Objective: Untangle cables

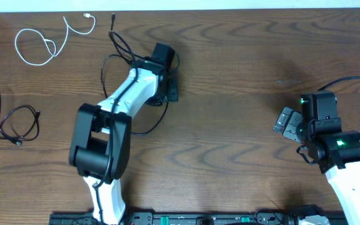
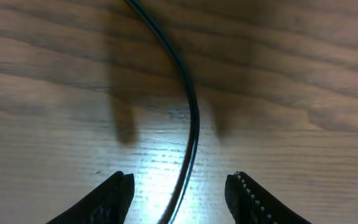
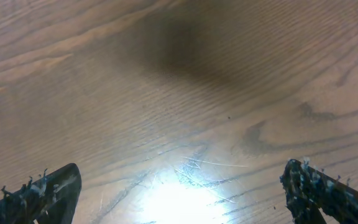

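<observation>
**Cables.** The 3 cables lie apart from one another on the wooden table (image 1: 230,75).
- The white cable (image 1: 54,47) is at the far-left corner, laid in a loose loop with 1 plug end trailing to the right.
- The short black cable (image 1: 5,119) is at the left edge, nearer the robot than the white cable, loosely coiled.
- The long black cable (image 1: 104,62) curves around and under the left arm. 1 plug end points toward the far edge of the table.

**Left gripper.** The left gripper (image 2: 182,186) is positioned low over the long black cable. In the left wrist view the cable (image 2: 191,106) runs flat on the table between the 2 fingers. The fingers are set moderately apart, and neither finger (image 2: 114,196) touches the cable. Nothing is held.

**Right gripper.** The right gripper (image 3: 179,186) is over bare wood at the right side of the table, well apart from all 3 cables. Its fingers (image 3: 48,190) are spread wide, with nothing between them.
</observation>
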`<act>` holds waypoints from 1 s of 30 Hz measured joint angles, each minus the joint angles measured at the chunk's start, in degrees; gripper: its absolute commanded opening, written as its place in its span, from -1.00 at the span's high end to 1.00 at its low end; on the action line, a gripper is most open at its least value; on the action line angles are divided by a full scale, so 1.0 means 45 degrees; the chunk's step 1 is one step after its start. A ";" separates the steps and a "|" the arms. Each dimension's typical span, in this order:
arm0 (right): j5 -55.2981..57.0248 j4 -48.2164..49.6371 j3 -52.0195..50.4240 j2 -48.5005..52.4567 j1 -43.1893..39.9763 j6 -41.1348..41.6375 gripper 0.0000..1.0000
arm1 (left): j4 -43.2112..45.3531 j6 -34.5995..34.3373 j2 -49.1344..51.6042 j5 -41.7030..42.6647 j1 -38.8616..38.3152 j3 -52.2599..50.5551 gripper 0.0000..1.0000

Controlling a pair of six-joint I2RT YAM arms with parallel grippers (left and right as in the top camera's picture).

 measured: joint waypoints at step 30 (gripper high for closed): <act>0.0000 0.0000 0.0000 0.0000 0.0000 0.0000 -0.98 | -0.4702 0.0724 0.0719 -0.3041 0.0223 0.0049 0.85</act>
